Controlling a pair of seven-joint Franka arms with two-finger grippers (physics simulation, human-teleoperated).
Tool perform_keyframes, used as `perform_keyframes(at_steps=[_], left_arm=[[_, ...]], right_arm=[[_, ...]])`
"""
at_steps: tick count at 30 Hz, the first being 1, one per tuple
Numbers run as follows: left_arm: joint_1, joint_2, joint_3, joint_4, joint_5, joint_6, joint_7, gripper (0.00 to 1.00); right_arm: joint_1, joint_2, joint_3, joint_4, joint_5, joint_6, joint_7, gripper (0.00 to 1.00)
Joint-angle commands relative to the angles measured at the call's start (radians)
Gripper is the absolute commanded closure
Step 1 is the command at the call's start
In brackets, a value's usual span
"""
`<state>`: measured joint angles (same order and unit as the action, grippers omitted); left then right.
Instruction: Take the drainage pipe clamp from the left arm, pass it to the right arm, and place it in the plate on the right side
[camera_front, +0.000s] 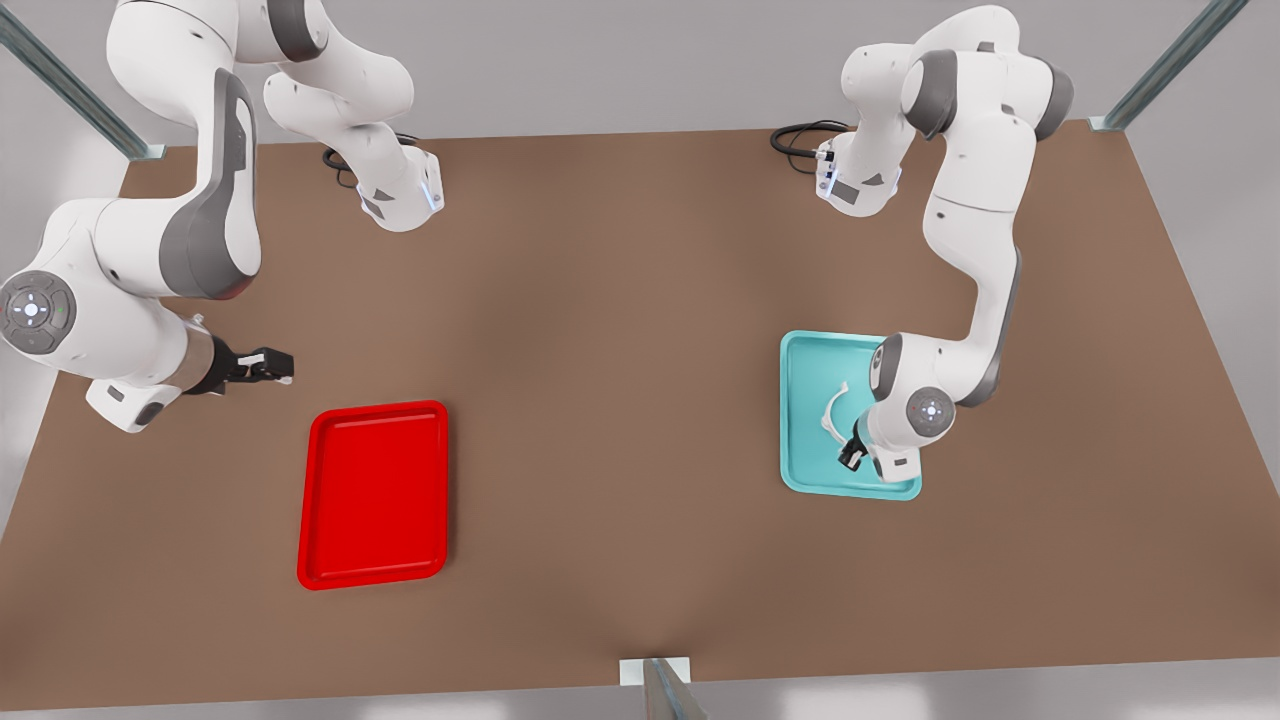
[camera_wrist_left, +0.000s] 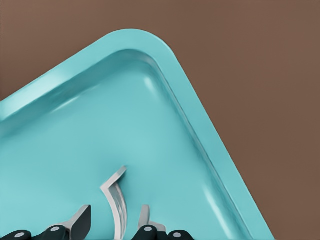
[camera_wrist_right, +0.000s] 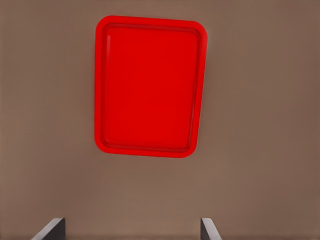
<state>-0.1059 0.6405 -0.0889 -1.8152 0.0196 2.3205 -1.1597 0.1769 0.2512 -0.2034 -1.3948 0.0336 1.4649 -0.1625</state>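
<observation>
Lying inside the teal tray (camera_front: 800, 420), the drainage pipe clamp (camera_front: 832, 410) has the left gripper (camera_wrist_left: 114, 225) lowered over it, jaws partly open with one end of the white arc between the fingers (camera_wrist_left: 80, 220), not pinched. Away from it, the right gripper (camera_front: 268, 366) waits above the bare tabletop (camera_front: 620, 330), jaws wide and holding nothing. The plate (camera_wrist_right: 150, 85) sits on the tabletop just ahead of those open jaws, well apart from the clamp.
</observation>
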Motion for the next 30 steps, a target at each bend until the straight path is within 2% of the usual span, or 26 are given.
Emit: perform_keyframes(at_steps=[1, 4, 6, 11, 13, 20, 21, 22, 23, 30], left_arm=[[0.002, 0.002, 0.000, 0.000, -0.003, 0.019, -0.267, 0.40], [-0.002, 0.007, 0.000, 0.000, 0.000, 0.017, -0.293, 0.40], [-0.003, 0.007, 0.000, 0.000, 0.000, 0.014, -0.290, 0.49], [-0.003, 0.014, 0.000, 0.000, 0.003, 0.016, -0.287, 0.50], [-0.003, 0.014, 0.000, 0.001, 0.003, 0.016, -0.288, 0.57], [-0.005, 0.024, 0.000, 0.004, 0.005, 0.016, -0.285, 0.58], [-0.005, 0.024, 0.000, 0.005, 0.005, 0.016, -0.285, 0.60], [-0.005, 0.024, 0.000, 0.005, 0.003, 0.016, -0.287, 0.72], [-0.006, 0.024, 0.000, 0.005, -0.001, 0.016, -0.293, 0.79], [-0.009, 0.002, 0.001, 0.043, 0.005, -0.072, -0.282, 0.79]], right_arm=[[-0.001, -0.001, -0.001, -0.001, 0.000, -0.001, -0.009, 0.00], [-0.001, 0.003, -0.001, 0.002, 0.000, -0.003, -0.011, 0.00], [-0.001, 0.003, -0.001, 0.000, 0.000, -0.005, -0.011, 0.00], [-0.001, 0.003, -0.001, 0.000, 0.000, -0.009, -0.009, 0.00], [-0.001, 0.003, -0.001, 0.000, 0.000, -0.009, -0.009, 0.00], [-0.001, 0.005, -0.001, 0.000, 0.000, -0.011, -0.009, 0.00], [-0.001, 0.005, -0.001, 0.000, 0.000, -0.011, -0.009, 0.00], [-0.001, 0.005, -0.001, 0.000, 0.000, -0.011, -0.009, 0.00], [-0.001, 0.005, -0.001, 0.000, 0.000, -0.011, -0.009, 0.00], [-0.001, 0.005, -0.001, 0.000, 0.000, -0.012, -0.009, 0.00]])
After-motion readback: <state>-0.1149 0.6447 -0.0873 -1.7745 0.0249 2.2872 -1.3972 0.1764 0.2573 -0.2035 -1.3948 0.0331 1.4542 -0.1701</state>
